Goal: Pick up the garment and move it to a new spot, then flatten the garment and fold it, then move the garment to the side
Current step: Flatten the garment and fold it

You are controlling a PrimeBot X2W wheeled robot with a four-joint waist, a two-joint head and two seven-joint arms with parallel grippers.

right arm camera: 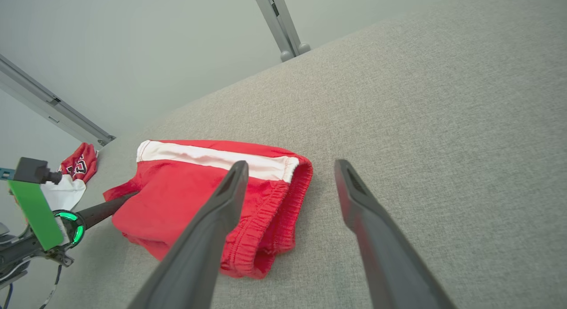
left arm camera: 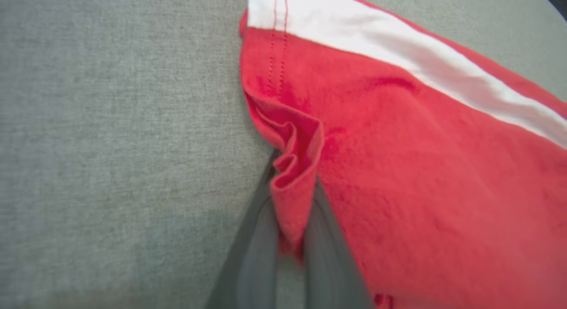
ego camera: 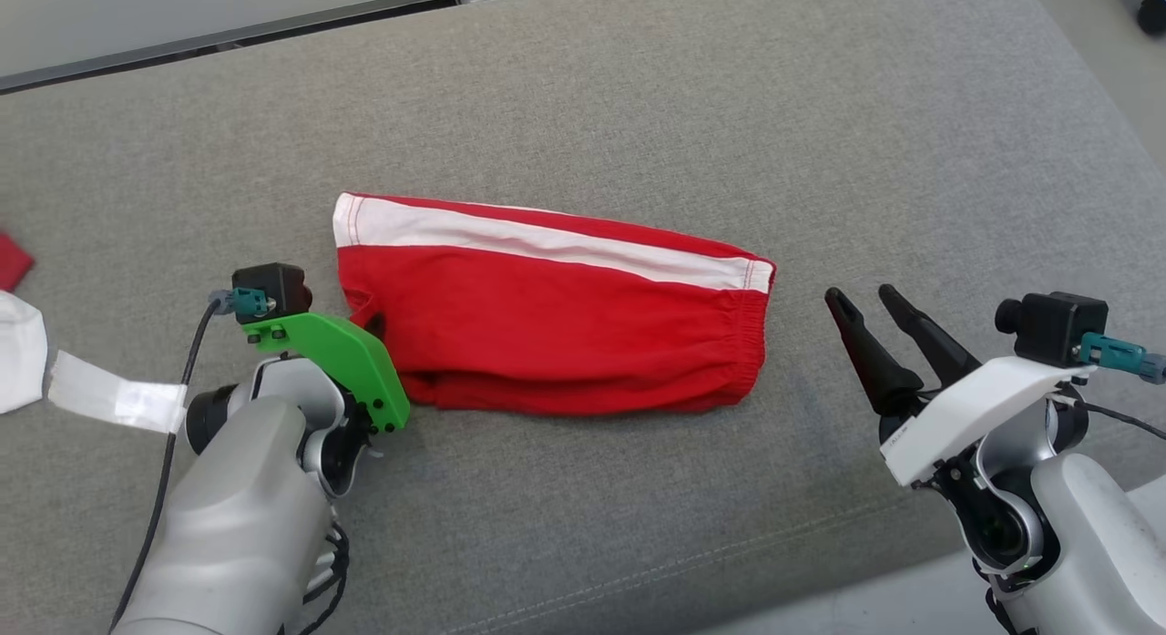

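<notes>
The red shorts (ego camera: 556,321) lie folded in half near the middle of the grey fabric-covered surface (ego camera: 638,97). Their white side stripe (ego camera: 547,239) is along the far edge and the elastic waistband (ego camera: 751,343) points to the robot's right.

The left end effector (left arm camera: 294,176) is closed on a small bunch of cloth at the leg end of the shorts. In the left wrist view the red fabric is pinched between the two dark fingers (left arm camera: 259,238) and makes a little ridge above them. I think this grip is taken at the edge so that the folded shorts can be dragged or lifted to the side without the fold opening.

The right end effector (ego camera: 859,293) has its fingers spread wide and holds nothing. It is just beside the waistband, not touching it, probably ready to take that end.

At the far left there is another garment, white and red (right arm camera: 77,167), and a white strip of tape on the left arm's cable. If the shorts go to that side, this garment may be in the way. A metal frame leg (right arm camera: 283,34) stands behind the surface, well apart.
</notes>
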